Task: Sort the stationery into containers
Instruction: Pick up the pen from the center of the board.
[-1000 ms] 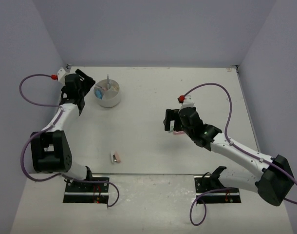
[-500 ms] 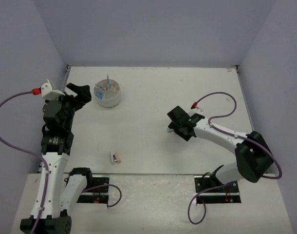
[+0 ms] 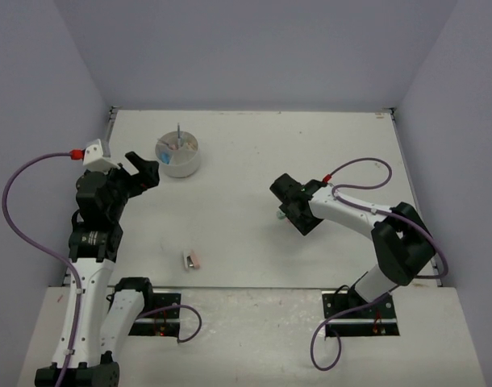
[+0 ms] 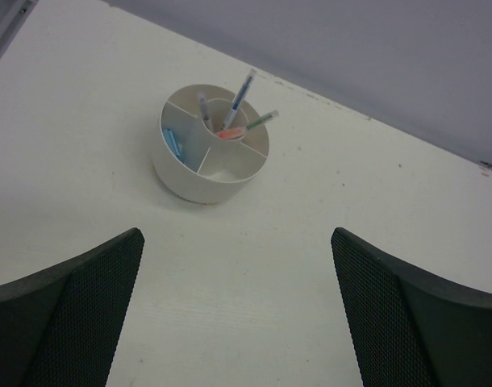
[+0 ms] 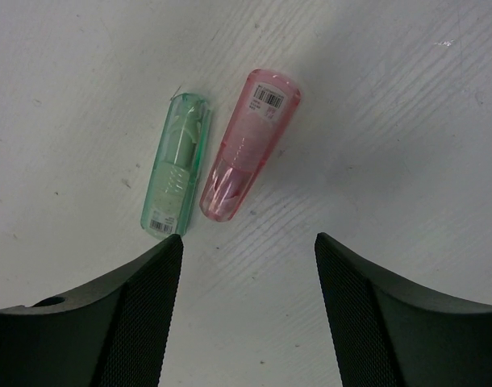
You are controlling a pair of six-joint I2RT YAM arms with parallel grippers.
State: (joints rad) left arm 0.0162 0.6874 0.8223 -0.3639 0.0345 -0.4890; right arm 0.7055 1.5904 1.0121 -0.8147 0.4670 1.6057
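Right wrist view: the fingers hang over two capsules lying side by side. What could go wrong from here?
The green capsule and pink capsule lie almost touching, so the right fingers may pinch both or knock one away. Both look smooth and rounded, so one might slip out when the fingers close. The white dish sits far across the table, making a long carry.

White divided dish (image 4: 189, 181) holding upright pens (image 4: 239, 93), green capsule (image 5: 176, 165) beside pink capsule (image 5: 248, 145), lying flat

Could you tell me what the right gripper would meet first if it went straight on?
Most likely the pink capsule piece on the table, in line with the right gripper's gap; the green capsule piece lies beside it.
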